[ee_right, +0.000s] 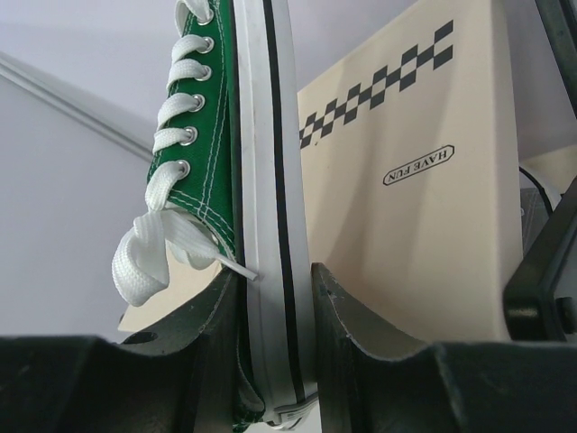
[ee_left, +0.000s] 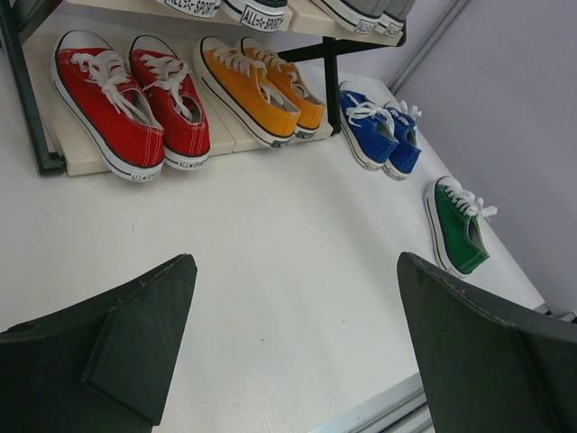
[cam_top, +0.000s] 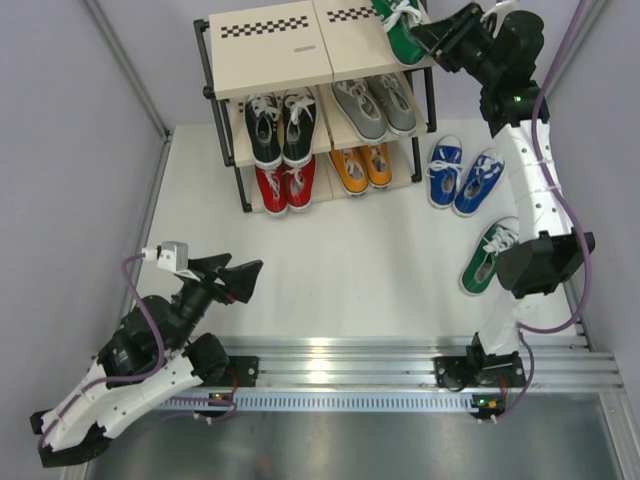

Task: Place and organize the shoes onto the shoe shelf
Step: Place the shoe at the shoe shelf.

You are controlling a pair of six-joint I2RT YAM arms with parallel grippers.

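The shoe shelf (cam_top: 275, 55) stands at the back of the table. Black shoes (cam_top: 280, 125) and grey shoes (cam_top: 375, 105) sit on its middle tier, red shoes (cam_top: 285, 185) and orange shoes (cam_top: 362, 167) on the bottom one. My right gripper (cam_top: 422, 38) is shut on the side of a green shoe (cam_top: 398, 28) over the top board's right end. The right wrist view shows the fingers (ee_right: 347, 325) pinching that green shoe (ee_right: 203, 117) at its white sole. My left gripper (cam_top: 248, 276) hangs open high over the near left table, holding nothing.
A blue pair (cam_top: 465, 178) lies on the table right of the shelf. The other green shoe (cam_top: 485, 255) lies nearer, partly behind my right arm's elbow (cam_top: 540, 262). Grey walls close in both sides. A metal rail (cam_top: 350, 365) runs along the near edge.
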